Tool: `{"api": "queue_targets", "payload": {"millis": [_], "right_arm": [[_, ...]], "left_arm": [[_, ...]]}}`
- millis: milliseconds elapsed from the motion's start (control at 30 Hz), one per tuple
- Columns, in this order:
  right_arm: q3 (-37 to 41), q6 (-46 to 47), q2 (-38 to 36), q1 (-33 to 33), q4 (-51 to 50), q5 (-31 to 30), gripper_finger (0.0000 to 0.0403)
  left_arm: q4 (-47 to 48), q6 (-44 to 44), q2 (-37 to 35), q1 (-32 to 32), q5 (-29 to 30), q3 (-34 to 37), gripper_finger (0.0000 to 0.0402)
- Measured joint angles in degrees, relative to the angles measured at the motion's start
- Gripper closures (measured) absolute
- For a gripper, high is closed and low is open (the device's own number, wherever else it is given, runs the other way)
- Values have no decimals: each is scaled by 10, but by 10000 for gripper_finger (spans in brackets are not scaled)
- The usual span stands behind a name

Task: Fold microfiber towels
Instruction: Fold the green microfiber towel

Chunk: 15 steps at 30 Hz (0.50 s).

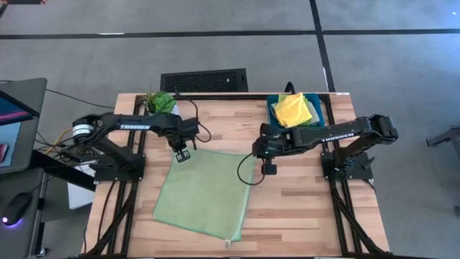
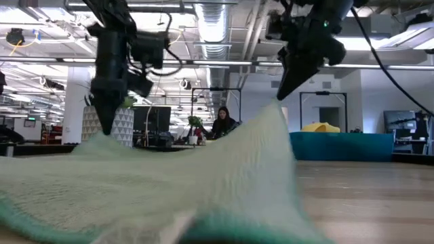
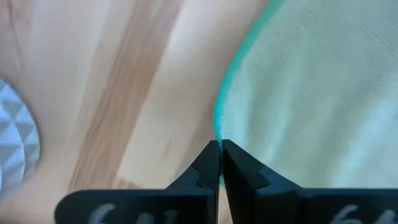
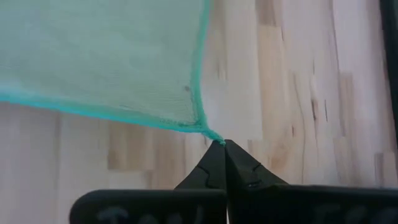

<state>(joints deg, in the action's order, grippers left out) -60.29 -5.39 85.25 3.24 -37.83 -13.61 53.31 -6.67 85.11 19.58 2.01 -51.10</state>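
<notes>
The high view looks straight down on the whole table point(image 1: 287, 208). The low view sits at tabletop height, very near the pale green towel point(image 2: 169, 183), facing the room behind. Each wrist view looks closely at one far towel corner, which the high view also covers.

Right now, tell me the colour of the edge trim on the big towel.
Teal trim on the pale green towel; right wrist view shows it best.

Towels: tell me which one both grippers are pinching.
The large pale green towel, partly lifted off the wooden table. The left gripper and right gripper each pinch a far corner. The yellow towel sits untouched in the teal tray.
</notes>
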Motion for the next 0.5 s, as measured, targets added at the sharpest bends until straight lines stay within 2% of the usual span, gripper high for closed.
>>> {"api": "queue_targets", "payload": {"millis": [400,500], "right_arm": [[1,5,30,64,65,37,397],[-1,5,44,76,107,92,397]], "left_arm": [[93,-128,-116,-153,11,-1,400],[140,-192,-125,-198,8,-1,400]]}}
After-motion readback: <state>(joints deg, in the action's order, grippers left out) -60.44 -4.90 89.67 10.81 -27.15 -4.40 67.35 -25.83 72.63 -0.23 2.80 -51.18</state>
